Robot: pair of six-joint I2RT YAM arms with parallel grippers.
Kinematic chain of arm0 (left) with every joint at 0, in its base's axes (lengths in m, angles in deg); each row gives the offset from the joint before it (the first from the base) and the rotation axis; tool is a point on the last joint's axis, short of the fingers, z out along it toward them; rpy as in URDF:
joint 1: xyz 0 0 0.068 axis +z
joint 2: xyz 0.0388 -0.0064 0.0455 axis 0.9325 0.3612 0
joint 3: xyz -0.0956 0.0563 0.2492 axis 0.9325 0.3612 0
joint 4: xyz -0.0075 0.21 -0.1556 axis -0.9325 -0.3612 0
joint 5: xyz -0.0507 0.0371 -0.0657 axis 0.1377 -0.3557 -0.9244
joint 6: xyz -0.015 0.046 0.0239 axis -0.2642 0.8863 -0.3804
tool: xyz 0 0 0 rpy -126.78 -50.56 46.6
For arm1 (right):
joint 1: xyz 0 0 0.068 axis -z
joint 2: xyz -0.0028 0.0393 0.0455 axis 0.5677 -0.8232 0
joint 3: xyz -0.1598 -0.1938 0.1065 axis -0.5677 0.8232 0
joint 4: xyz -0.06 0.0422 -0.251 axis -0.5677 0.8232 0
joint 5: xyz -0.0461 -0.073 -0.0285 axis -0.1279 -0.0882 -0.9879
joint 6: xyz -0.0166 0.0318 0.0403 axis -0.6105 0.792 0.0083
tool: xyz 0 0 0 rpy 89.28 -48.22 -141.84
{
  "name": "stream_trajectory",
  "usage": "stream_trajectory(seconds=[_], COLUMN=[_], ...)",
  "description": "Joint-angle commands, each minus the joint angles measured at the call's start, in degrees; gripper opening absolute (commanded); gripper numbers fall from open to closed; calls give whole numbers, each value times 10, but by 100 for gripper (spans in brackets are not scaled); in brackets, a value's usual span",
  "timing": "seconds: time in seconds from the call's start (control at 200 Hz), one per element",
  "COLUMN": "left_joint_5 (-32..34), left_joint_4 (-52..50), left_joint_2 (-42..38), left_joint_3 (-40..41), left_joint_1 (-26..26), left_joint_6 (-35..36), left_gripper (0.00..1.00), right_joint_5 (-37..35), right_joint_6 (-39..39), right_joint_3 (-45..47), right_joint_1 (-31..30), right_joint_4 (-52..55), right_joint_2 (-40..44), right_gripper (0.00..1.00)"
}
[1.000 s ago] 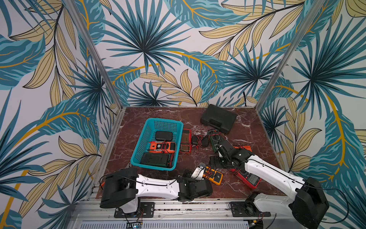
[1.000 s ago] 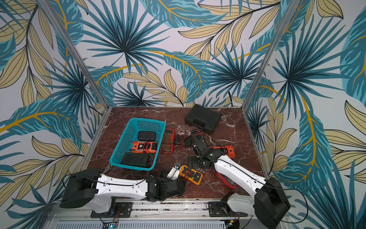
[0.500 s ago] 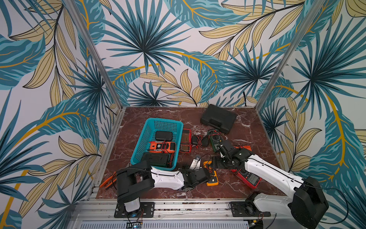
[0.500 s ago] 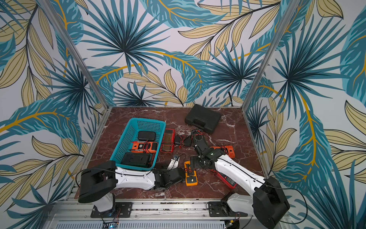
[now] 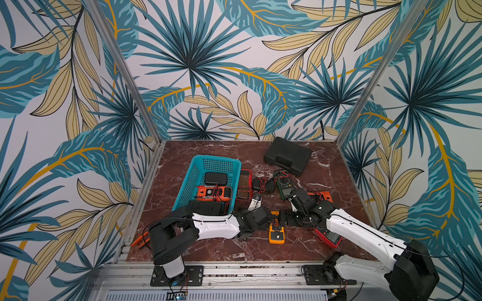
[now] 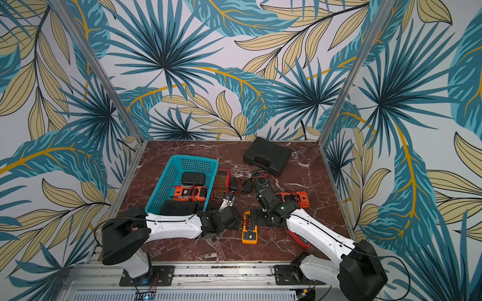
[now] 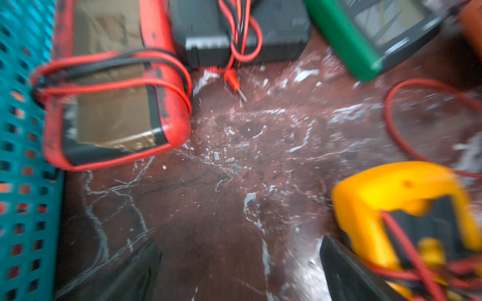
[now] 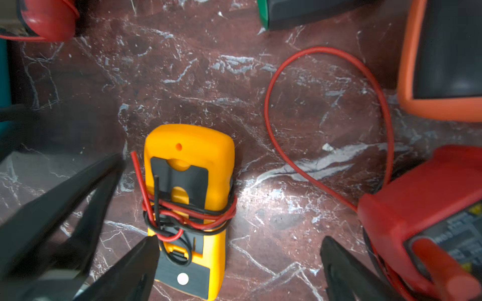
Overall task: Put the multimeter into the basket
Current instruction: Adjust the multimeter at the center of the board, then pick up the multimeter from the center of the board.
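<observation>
left arm (image 5: 216,227) and right arm (image 5: 361,233): identical build. white moulded link shells alternate with black cylindrical joint housings. small dark screw recesses dot the white shells. a thin black cable (image 5: 211,221) runs along each shell. fingers (image 8: 344,271): black, tapered, matte. black base plates (image 5: 195,274), bolted, with thin red and black wiring beneath.

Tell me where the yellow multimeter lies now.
In both top views the yellow multimeter lies near the front edge of the table, left of the red multimeter, right of the basket.
</observation>
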Motion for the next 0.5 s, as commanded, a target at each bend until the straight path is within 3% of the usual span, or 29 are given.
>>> stream_trajectory(seconds=[0.0, 0.26, 0.496], left_joint_5=[22, 72, 131], left_joint_4=[-52, -105, -169], left_joint_2=[-76, -244, -387], left_joint_3=[9, 61, 119], left_joint_1=[-12, -23, -25], left_joint_6=[-27, -64, -98], left_gripper=[100, 100, 100], right_joint_5=[-17, -47, -68], right_joint_6=[47, 92, 117], right_joint_3=[6, -32, -38], right_joint_1=[-19, -90, -107], right_joint_4=[-9, -31, -52], right_joint_2=[-10, -85, -164], right_gripper=[99, 100, 99])
